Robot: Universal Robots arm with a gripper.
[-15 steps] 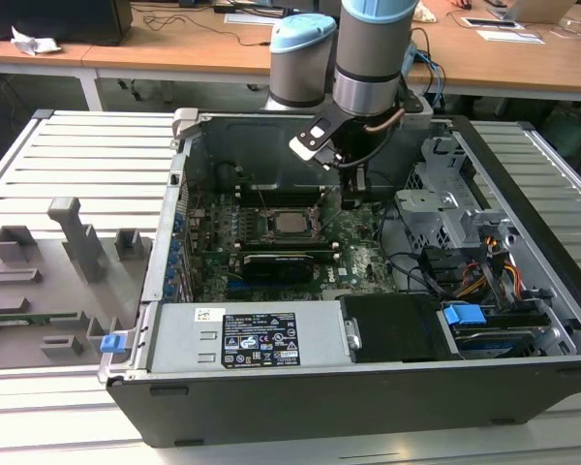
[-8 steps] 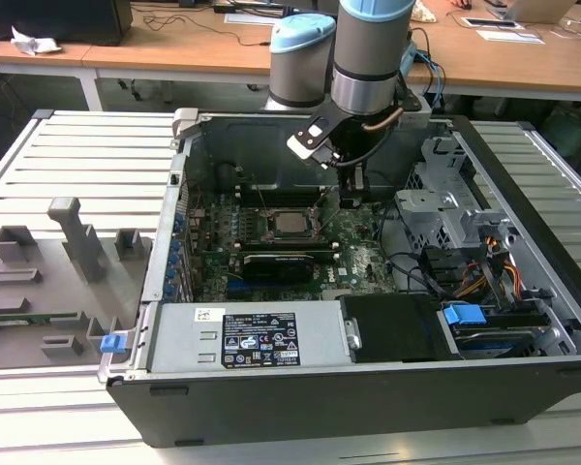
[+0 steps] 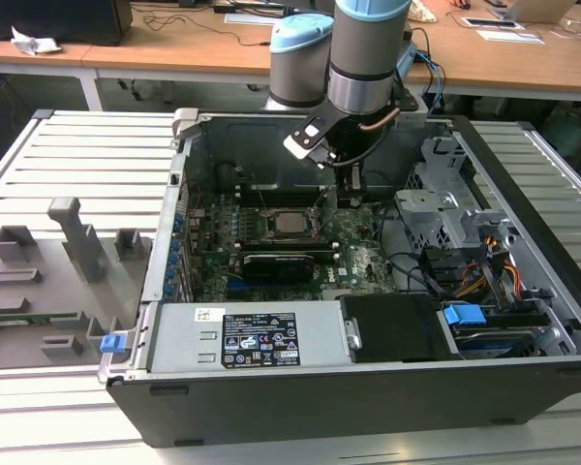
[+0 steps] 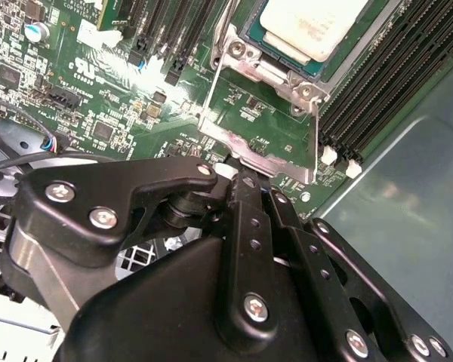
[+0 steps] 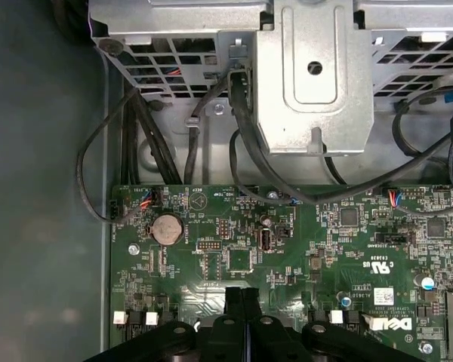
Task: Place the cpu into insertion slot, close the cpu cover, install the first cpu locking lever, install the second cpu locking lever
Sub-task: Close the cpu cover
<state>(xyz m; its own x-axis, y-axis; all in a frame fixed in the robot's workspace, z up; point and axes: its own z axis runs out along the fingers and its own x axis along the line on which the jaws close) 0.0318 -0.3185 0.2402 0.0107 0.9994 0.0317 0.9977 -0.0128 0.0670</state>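
The cpu, a pale square chip, lies flat in the insertion slot on the green board. In the exterior view the cpu sits mid-board inside the open case. The cpu cover, a grey metal frame with a square window, is swung open away from the slot, and green board shows through its window. My gripper is shut, with its tips right at the cover's free edge; I cannot tell whether they touch it. The shut fingers hover over the board. In the exterior view the gripper hangs to the right of the slot.
Long black memory slots run beside the socket. A black graphics card lies in front of it, and a power supply nearer still. The metal drive cage and black cables crowd the case's right side. A grey fixture plate lies outside, at the exterior view's left.
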